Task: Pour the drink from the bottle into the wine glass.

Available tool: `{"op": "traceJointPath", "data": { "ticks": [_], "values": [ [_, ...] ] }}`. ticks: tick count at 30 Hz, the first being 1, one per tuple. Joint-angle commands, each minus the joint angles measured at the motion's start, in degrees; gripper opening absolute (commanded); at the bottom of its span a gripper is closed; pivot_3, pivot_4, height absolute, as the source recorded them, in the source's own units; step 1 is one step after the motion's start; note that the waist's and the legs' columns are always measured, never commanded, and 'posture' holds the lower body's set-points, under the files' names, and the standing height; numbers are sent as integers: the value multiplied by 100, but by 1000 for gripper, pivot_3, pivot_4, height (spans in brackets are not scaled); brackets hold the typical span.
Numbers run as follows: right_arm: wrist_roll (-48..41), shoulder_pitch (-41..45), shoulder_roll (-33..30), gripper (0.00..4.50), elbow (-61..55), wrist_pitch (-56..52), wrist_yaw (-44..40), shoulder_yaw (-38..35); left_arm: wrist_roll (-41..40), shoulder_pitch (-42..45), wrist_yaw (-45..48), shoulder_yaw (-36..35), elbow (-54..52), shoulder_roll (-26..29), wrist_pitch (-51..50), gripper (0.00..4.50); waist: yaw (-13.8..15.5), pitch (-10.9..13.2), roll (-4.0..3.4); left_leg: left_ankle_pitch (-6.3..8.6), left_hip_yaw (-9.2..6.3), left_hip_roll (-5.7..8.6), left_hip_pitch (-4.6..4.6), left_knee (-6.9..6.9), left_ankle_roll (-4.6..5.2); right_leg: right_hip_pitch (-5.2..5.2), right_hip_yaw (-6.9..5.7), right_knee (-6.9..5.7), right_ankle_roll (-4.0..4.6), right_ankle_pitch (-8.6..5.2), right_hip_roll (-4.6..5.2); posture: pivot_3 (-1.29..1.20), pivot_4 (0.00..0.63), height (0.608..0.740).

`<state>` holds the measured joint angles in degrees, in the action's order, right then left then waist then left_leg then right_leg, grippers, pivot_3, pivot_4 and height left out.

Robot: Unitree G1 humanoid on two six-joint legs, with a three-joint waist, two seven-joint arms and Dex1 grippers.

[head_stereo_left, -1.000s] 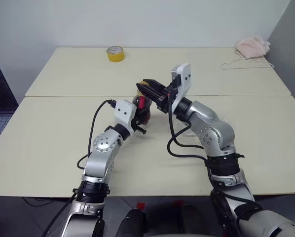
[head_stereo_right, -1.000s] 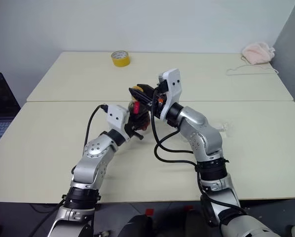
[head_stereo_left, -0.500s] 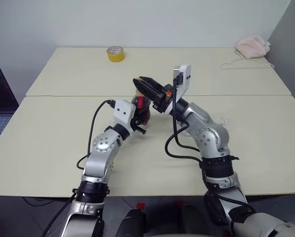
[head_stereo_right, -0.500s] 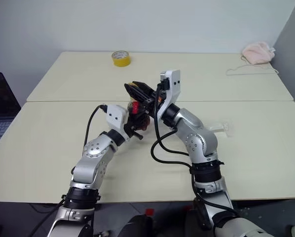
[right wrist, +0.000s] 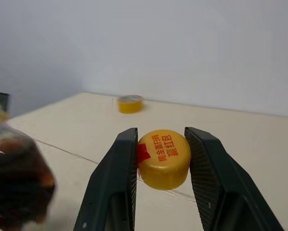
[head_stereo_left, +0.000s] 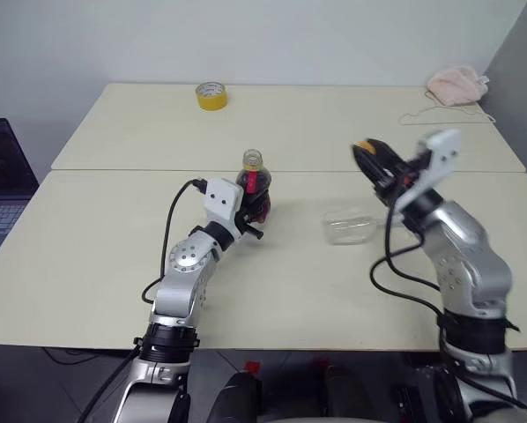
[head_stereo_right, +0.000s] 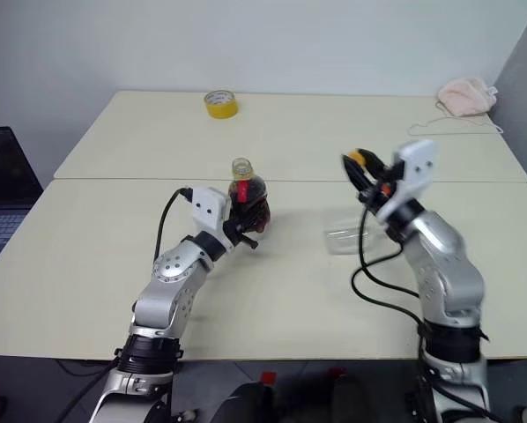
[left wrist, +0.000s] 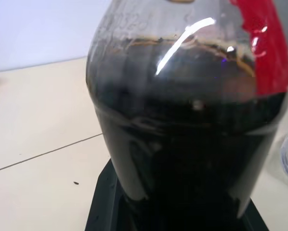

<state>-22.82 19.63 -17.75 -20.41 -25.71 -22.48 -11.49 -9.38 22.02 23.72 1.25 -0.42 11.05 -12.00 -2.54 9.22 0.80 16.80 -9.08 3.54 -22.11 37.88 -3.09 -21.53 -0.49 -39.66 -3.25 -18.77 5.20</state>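
Right now the left gripper (head_stereo_left: pixel 250 214) is clamped shut on the bottle (head_stereo_left: pixel 254 186), which stands upright near the middle of the table (head_stereo_left: pixel 114 256), just in front of the seam between the two tabletops. Bottle's neck is uncapped, the red label strip runs down its side, and the drink (left wrist: pixel 187 159) fills most of the body, dark brown, almost black, with its surface line up near the shoulder in the left wrist view. Right gripper (right wrist: pixel 162 159) is raised above the table off to the right, well apart from the bottle, with its two black fingers (right wrist: pixel 116 180) closed on the yellow cap (right wrist: pixel 164 158), red print on the cap's top. Wine glass (head_stereo_left: pixel 350 226) lies on its side on the table between the bottle and the right arm, nearer the right arm, touching neither gripper; cannot tell which way its foot points. Yellow tape roll (head_stereo_left: pixel 210 95) sits at the far edge of the table, left of centre. Pink cloth (head_stereo_left: pixel 457 85) with a thin cord (head_stereo_left: pixel 422 115) at the far right corner. Dark laptop (head_stereo_left: pixel 1 181) at the left edge of the head view, beside the table.
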Motion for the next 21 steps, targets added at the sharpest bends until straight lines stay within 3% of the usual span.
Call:
{"op": "traceJointPath", "data": {
  "ticks": [1, 8, 12, 19, 21],
  "values": [
    [264, -786, 96, 1220, -396, 576, 397, -467, -117, 80, -56, -132, -258, -37, 214, 756, 6, 0, 0, 0, -1, -3, 4, 0, 0, 4, -1, 0, 0, 0, -2, 0, 150, 740],
    [985, -2296, 118, 1220, 11, 1627, 729, -825, -125, 91, -90, -150, -226, -72, 244, 756, 59, -1, -2, 0, 8, -2, 16, -2, 0, 13, 5, -2, -1, -1, -3, 0, 150, 740],
    [1114, -2910, 58, 1220, 143, 1883, 494, -613, -117, 83, -92, -161, -242, -68, 241, 756, 62, -2, -4, 0, 17, -2, 19, 0, 0, 15, 12, 1, -1, -1, -3, 0, 150, 740],
    [1006, -3154, 38, 1220, 434, 1750, 443, -566, -110, 71, -103, -173, -273, -54, 222, 756, 72, -4, -6, 0, 15, -3, 22, 0, 1, 20, 12, 4, -1, -1, -6, 0, 150, 740],
    [952, -3113, 20, 1954, 492, 1621, 445, -570, -109, 83, -104, -176, -260, -53, 226, 756, 72, -4, -7, 0, 14, -4, 22, 0, 1, 20, 11, 4, -1, -1, -6, 0, 150, 740]
  ]
}}
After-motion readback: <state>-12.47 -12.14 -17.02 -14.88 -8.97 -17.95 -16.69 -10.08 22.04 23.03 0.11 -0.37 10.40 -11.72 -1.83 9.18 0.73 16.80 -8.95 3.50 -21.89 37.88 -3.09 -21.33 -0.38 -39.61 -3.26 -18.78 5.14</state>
